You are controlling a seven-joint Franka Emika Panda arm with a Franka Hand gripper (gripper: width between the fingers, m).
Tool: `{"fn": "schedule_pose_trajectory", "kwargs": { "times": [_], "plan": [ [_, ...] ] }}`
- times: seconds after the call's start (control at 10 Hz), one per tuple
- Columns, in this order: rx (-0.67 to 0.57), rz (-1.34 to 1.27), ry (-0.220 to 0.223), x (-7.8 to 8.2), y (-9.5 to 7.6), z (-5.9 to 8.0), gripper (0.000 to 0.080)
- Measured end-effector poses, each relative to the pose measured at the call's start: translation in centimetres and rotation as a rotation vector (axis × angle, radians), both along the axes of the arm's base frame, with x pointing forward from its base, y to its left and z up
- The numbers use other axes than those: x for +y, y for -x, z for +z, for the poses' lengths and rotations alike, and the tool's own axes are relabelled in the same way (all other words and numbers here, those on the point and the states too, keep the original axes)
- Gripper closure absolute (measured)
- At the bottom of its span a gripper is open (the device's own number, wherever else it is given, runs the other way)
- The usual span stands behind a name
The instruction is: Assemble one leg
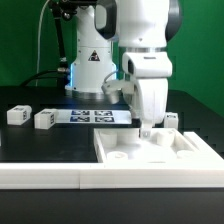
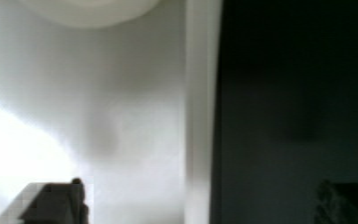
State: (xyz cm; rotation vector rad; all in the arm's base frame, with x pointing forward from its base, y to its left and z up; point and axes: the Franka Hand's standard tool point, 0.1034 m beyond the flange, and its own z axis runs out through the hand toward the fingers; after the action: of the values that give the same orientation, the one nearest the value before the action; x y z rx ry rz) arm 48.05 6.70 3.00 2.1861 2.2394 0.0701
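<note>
The gripper [image 1: 146,129] hangs with its two dark fingers [image 2: 51,203] spread wide and nothing pinched between them. The wrist view shows only a white surface beside a dark one beneath it. The gripper stands low at the back edge of the large flat white square part with a raised rim [image 1: 195,150]; I cannot tell whether it touches. The leg [image 1: 172,120], a small white plastic rectangular block with a black-and-white tag, sits just beside the gripper on the exterior view's right. Two more tagged white blocks [image 1: 17,116] [image 1: 44,119] lie close together on the black table [image 1: 40,145] at the exterior view's left, near the marker board [image 1: 95,114].
</note>
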Motion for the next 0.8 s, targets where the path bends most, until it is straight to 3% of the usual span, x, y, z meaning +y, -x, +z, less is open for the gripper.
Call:
{"fn": "schedule_pose_trajectory", "kwargs": {
  "times": [0.2,0.7,0.8],
  "plan": [
    [-0.011,-0.06,0.005,0.9,1.3,1.7,0.0151],
    [-0.004,-0.21,-0.004,0.9,1.7,1.5,0.0151],
    [-0.029,-0.38,-0.037,0.9,2.1,1.9,0.0151]
  ]
}}
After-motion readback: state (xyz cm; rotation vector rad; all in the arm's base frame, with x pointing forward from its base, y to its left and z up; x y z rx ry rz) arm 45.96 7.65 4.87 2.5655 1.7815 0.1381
